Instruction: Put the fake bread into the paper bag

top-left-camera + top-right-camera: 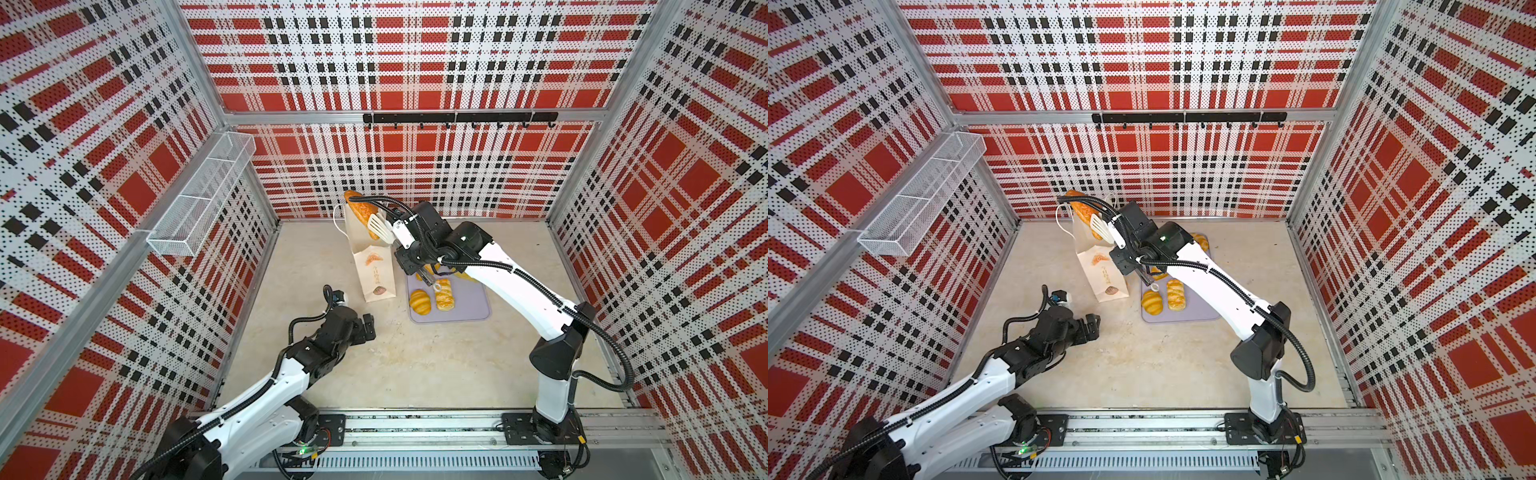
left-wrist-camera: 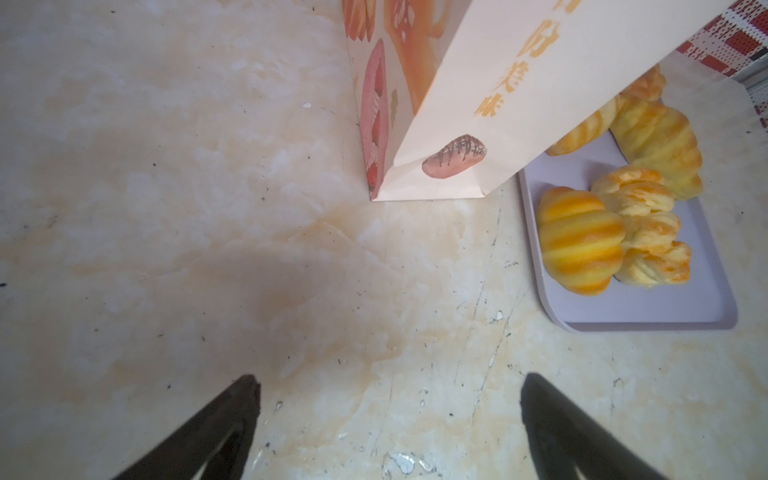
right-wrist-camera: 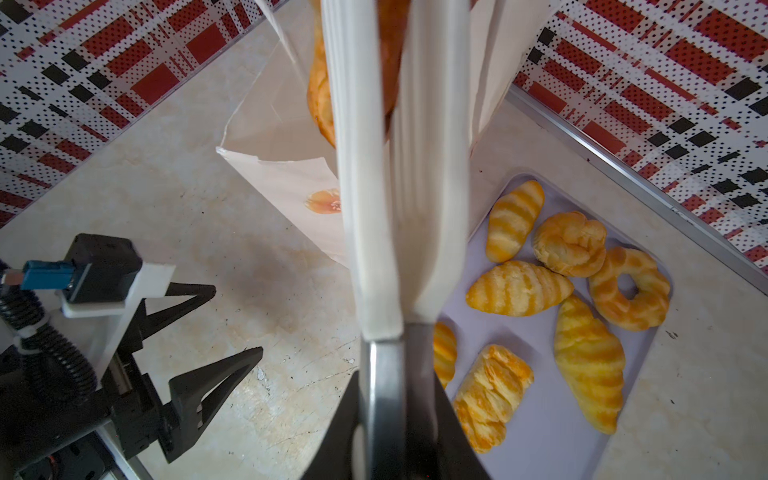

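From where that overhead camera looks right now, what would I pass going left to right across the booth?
White wire-mesh basket → paper bag → striped bun → braided roll → right arm's black elbow. The left gripper and the tongs overlap the bag, so they are left out.

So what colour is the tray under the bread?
Pale lilac; the tray shows best in the right wrist view.

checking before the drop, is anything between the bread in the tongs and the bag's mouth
Nothing visible does. The bread, clamped in the white tongs, hangs right at the open mouth of the paper bag.
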